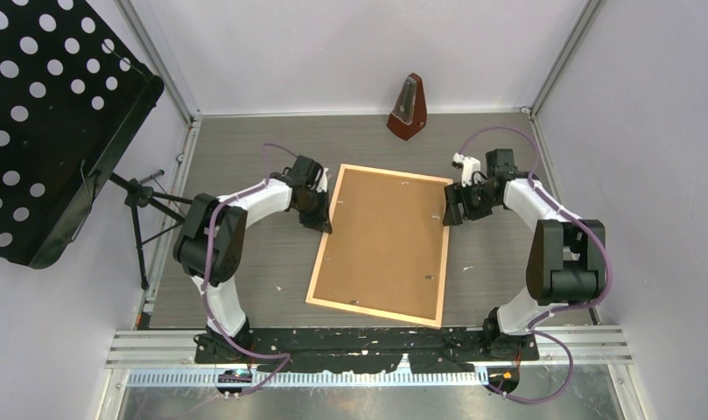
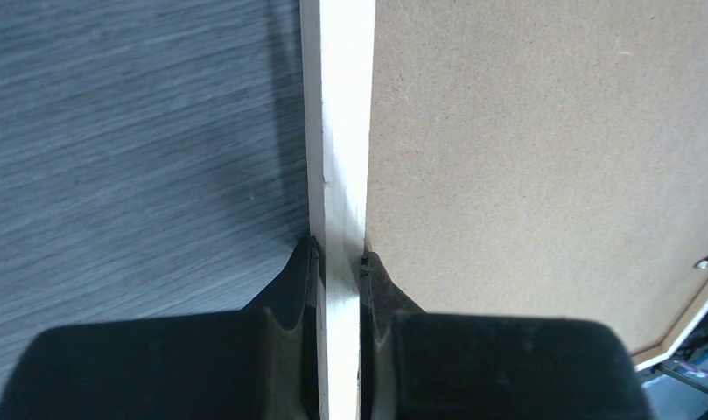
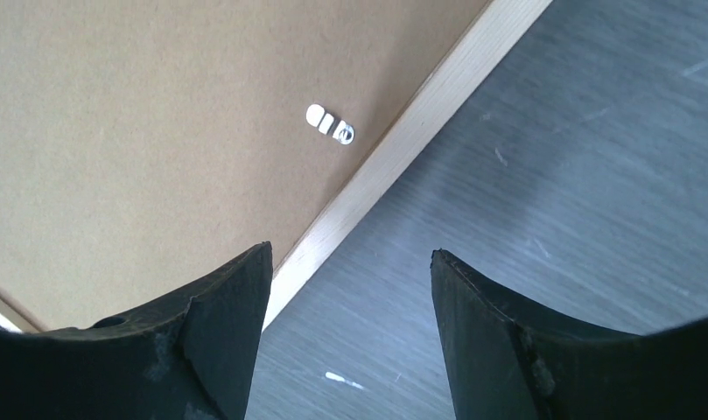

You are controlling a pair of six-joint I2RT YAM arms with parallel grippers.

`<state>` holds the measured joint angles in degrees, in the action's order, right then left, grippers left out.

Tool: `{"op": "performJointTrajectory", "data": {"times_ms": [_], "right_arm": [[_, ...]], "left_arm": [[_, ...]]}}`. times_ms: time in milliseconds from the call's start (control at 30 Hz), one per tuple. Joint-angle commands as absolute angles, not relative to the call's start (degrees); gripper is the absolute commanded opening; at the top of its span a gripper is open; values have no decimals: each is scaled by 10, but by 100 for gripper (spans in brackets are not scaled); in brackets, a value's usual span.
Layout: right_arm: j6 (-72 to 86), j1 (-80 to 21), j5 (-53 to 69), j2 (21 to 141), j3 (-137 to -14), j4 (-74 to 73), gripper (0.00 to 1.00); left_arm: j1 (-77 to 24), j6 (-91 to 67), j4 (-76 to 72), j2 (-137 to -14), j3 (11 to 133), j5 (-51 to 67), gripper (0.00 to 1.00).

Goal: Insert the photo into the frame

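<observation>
On grey wood-grain table (image 1: 245,149), approx centre betw. both arms: frame (image 1: 376,312), flat, back side up, long axis near-to-far, far end leaning a bit to the rt; filling its opening, brown backing board (image 1: 383,241); along board's edges, small metal turn clips, one clip (image 3: 330,123) clear in rt wrist view, just inside the rt rail; L gripper (image 1: 326,227) down at the L rail, about midway along it; same L gripper (image 2: 339,258) in its own wrist view clamped tight on that rail, one finger (image 2: 293,280) on the outer side over the table, the other on the inner side at the board's edge, pale wood pinched betw. them; R gripper (image 1: 452,213) by the rt rail, in its far half; same R gripper (image 3: 350,254) in rt wrist view spread wide, nothing betw. the fingers, one finger (image 3: 219,332) over the board, the other over bare table, rail running diagonally under the gap; touching the rail or not: can't tell; at far edge of table, upright, well apart from frame: dark red-brown metronome (image 1: 408,108); off the table's L side: black perforated music stand (image 1: 44,122) on a thin tripod (image 1: 144,197).
</observation>
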<state>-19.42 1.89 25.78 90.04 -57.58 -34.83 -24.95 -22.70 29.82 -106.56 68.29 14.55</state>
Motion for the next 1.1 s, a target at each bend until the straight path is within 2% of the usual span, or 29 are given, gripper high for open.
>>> {"op": "performJointTrajectory", "data": {"times_ms": [0, 500, 1067], "right_arm": [[-172, 1, 235, 942, -629, -323, 73], [-161, -48, 237, 1020, -678, -315, 73], [-61, -53, 230, 1082, -758, -291, 72]], "left_arm": [[-220, -274, 303, -1050, 609, 167, 0], [-197, -389, 207, -1005, 480, 210, 0], [-197, -392, 184, -997, 464, 211, 0]]}}
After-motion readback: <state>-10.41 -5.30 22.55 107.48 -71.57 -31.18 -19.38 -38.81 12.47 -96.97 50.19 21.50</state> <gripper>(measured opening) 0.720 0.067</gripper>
